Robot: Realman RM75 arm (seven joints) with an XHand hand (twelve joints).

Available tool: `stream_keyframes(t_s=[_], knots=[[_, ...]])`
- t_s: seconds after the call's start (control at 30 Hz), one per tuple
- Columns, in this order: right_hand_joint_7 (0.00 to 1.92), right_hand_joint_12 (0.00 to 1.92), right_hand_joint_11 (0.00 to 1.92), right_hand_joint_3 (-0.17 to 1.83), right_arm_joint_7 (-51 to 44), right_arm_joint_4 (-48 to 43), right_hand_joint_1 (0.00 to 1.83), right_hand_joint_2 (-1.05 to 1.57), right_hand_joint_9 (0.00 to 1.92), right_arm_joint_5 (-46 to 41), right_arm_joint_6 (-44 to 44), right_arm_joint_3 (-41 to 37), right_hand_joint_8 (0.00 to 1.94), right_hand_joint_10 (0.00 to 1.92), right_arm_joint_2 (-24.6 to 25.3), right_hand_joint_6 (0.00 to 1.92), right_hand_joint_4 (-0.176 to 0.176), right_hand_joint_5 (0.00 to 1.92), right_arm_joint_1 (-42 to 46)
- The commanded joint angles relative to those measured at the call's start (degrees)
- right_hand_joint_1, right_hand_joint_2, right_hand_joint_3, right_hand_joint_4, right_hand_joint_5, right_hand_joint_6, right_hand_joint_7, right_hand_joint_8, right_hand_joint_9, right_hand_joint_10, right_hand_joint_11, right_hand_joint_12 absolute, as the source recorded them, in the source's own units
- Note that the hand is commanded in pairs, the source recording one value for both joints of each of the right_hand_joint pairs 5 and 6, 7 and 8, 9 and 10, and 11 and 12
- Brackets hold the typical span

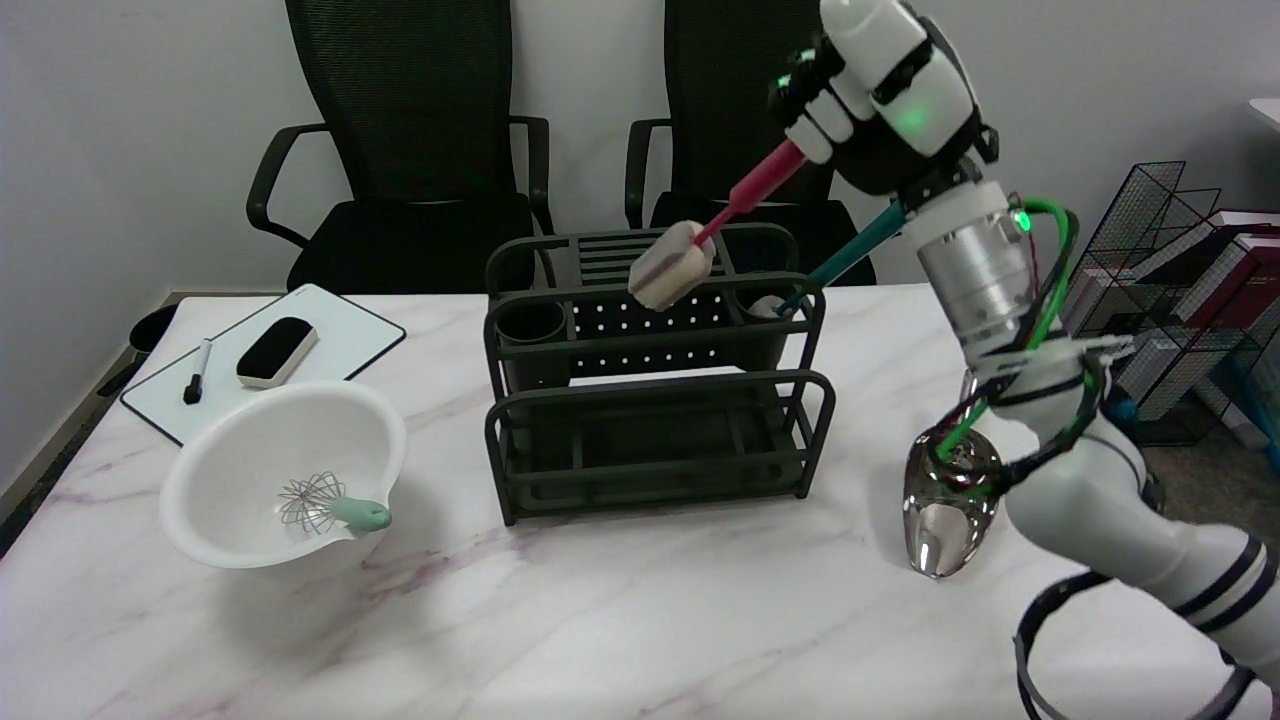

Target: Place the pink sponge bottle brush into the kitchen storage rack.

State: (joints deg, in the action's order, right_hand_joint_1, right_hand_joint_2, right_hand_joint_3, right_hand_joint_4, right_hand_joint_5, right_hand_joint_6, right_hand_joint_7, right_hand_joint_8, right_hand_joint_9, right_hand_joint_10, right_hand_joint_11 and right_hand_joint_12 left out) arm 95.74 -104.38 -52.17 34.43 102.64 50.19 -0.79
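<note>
Head view, upper right of the frame: right hand [880, 95] clenches the pink sponge bottle brush [715, 235] by its handle, its pale sponge head hanging tilted above the dark kitchen storage rack [655, 395] at frame centre.

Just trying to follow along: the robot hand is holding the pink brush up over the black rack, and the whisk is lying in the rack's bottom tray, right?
Not quite. The head view shows the whisk lying in the white bowl left of the rack, not in the rack's bottom tray. The rest holds: the robot hand grips the pink brush by its handle, sponge end hanging above the black rack.
</note>
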Motion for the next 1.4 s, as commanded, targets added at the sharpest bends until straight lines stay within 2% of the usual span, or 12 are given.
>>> stream_keyframes(t_s=[0.03,0.37,0.57,0.8,1.1,1.4], knots=[[1.92,1.92,1.92,0.33,0.74,2.87,1.06,1.57,1.92,-8.82,-22.28,1.54,1.92,1.92,-1.68,1.92,0.000,1.92,-21.11],[1.92,1.92,1.92,0.34,0.74,10.87,1.07,1.57,1.92,-10.78,-27.97,13.71,1.92,1.92,0.74,1.92,0.000,1.92,-37.53],[1.92,1.92,1.92,0.34,0.74,14.46,1.07,1.57,1.92,-10.78,-29.34,20.25,1.92,1.92,2.82,1.92,0.000,1.92,-43.39],[1.92,1.92,1.92,0.37,0.10,17.74,1.10,1.54,1.92,-9.23,-30.44,23.08,1.92,1.92,5.65,1.92,0.000,1.92,-44.84],[1.92,1.91,1.91,0.42,0.10,20.65,1.19,1.39,1.92,-1.19,-30.45,24.43,1.92,1.92,10.19,1.92,0.000,1.92,-44.80],[1.92,1.89,1.89,0.46,0.02,25.72,1.23,1.33,1.92,3.93,-30.59,27.09,1.92,1.92,14.37,1.92,0.000,1.92,-48.82]])
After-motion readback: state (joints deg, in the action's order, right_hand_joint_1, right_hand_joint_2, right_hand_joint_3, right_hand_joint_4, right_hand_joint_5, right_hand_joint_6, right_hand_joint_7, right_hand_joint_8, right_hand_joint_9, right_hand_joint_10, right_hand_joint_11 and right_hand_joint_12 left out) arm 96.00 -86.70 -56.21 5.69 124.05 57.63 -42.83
